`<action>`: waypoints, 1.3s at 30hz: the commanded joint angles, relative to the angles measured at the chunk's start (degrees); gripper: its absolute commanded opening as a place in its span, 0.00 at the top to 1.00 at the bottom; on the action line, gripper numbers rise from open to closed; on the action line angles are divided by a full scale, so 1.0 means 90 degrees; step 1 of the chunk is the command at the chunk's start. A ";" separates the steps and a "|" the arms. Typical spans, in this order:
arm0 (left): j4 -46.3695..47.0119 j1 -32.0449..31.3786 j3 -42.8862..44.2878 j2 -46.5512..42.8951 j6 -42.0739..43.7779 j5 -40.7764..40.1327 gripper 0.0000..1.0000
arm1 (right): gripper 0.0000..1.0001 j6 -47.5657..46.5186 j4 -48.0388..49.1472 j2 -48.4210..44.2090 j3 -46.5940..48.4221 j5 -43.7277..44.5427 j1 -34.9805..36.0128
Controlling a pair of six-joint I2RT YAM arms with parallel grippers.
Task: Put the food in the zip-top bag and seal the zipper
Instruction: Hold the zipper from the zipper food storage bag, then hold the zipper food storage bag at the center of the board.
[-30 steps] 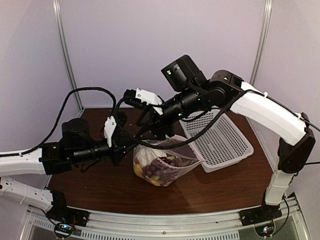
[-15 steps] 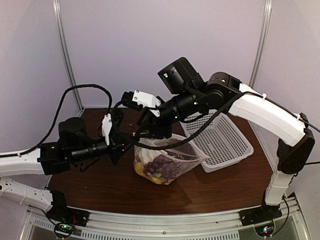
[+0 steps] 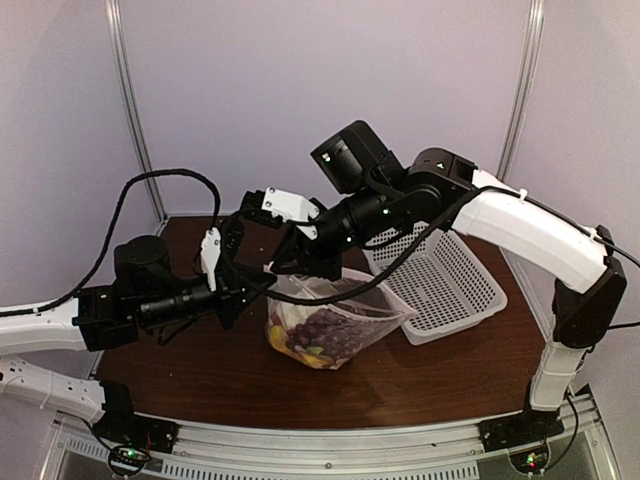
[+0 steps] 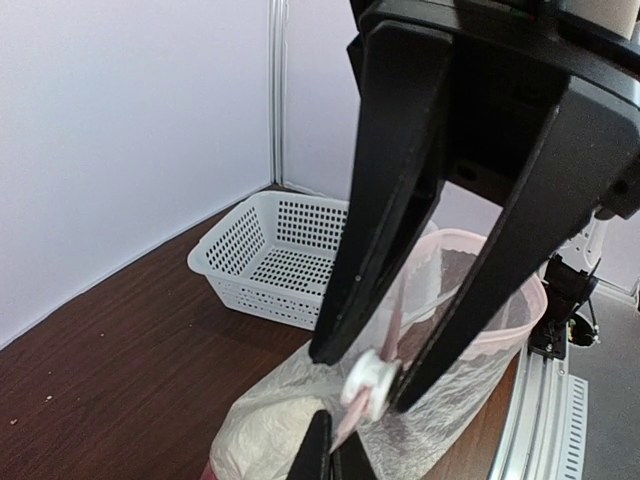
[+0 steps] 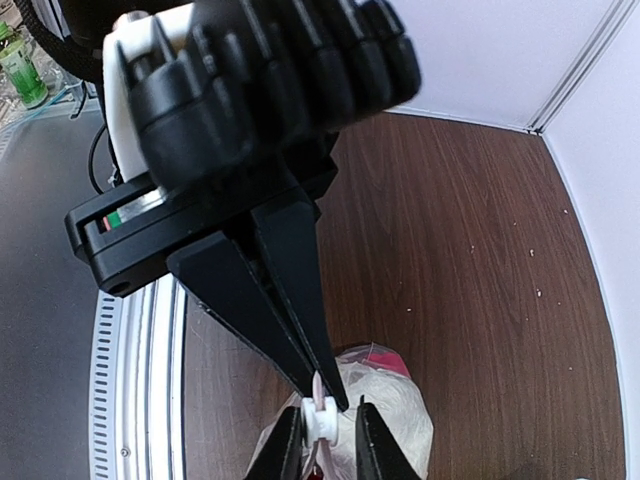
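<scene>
Zip-top bag (image 3: 330, 325), already filled with the food (image 3: 318, 335), is stood mouth-up near the middle of the surface (image 3: 200, 370), so that the zipper (image 4: 530, 312) is presented to both arms. One end of the zipper is pinched between the pressed-together left fingers (image 5: 295, 290), apparently to hold the strip taut. The white slider (image 4: 368, 385) is between the still-closing right fingers (image 4: 395, 180), seemingly soon to be drawn along the mouth.

Soft, even light with faint shadows on the table (image 3: 190, 372) — wrist views slightly blurred up close.
</scene>
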 commanded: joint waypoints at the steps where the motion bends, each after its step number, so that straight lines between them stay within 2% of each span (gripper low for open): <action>1: 0.0611 0.0036 -0.0014 -0.0165 -0.0061 -0.0052 1.00 | 0.80 -0.0050 -0.0093 0.0035 -0.0071 0.0178 0.0051; 5: 0.0610 0.0036 -0.0024 -0.0158 -0.0059 -0.0058 1.00 | 0.80 -0.0061 -0.0120 0.0068 -0.0061 0.0143 0.0047; 10: 0.0619 0.0036 -0.0030 -0.0167 -0.0042 -0.0078 1.00 | 0.88 -0.0073 -0.0134 0.0089 -0.0043 0.0133 0.0047; 16: 0.0635 0.0036 -0.0036 -0.0145 -0.0033 -0.0072 1.00 | 0.85 -0.0102 -0.0220 0.0180 0.0003 0.0060 0.0076; 22: 0.0599 0.0038 -0.0027 -0.0155 -0.0010 -0.0109 1.00 | 1.00 -0.0131 -0.0223 0.0202 0.0027 0.0103 0.0096; 25: 0.0584 0.0036 -0.0034 -0.0169 0.0001 -0.0192 1.00 | 1.00 -0.0139 -0.0222 0.0188 0.0035 0.0155 0.0098; 26: 0.0561 0.0037 -0.0035 -0.0154 -0.0001 -0.0247 0.98 | 1.00 -0.0139 -0.0214 0.0172 0.0032 0.0162 0.0098; 27: 0.0547 0.0037 -0.0034 -0.0140 0.0017 -0.0284 0.90 | 1.00 -0.0148 -0.0214 0.0161 0.0028 0.0160 0.0102; 30: 0.0493 0.0036 0.0020 -0.0060 0.0139 -0.0242 0.77 | 1.00 -0.0176 -0.0217 0.0132 0.0012 0.0160 0.0104; 33: 0.0407 0.0036 0.0093 0.0034 0.0322 -0.0158 0.73 | 1.00 -0.0207 -0.0226 0.0091 0.0000 0.0077 0.0100; 35: 0.0398 0.0036 0.0115 0.0088 0.0427 -0.0068 0.76 | 1.00 -0.0204 -0.0227 0.0076 -0.0011 0.0029 0.0101; 39: 0.0460 0.0037 0.0125 0.0182 0.0567 0.0189 0.92 | 1.00 -0.0215 -0.0230 0.0078 -0.0021 0.0071 0.0108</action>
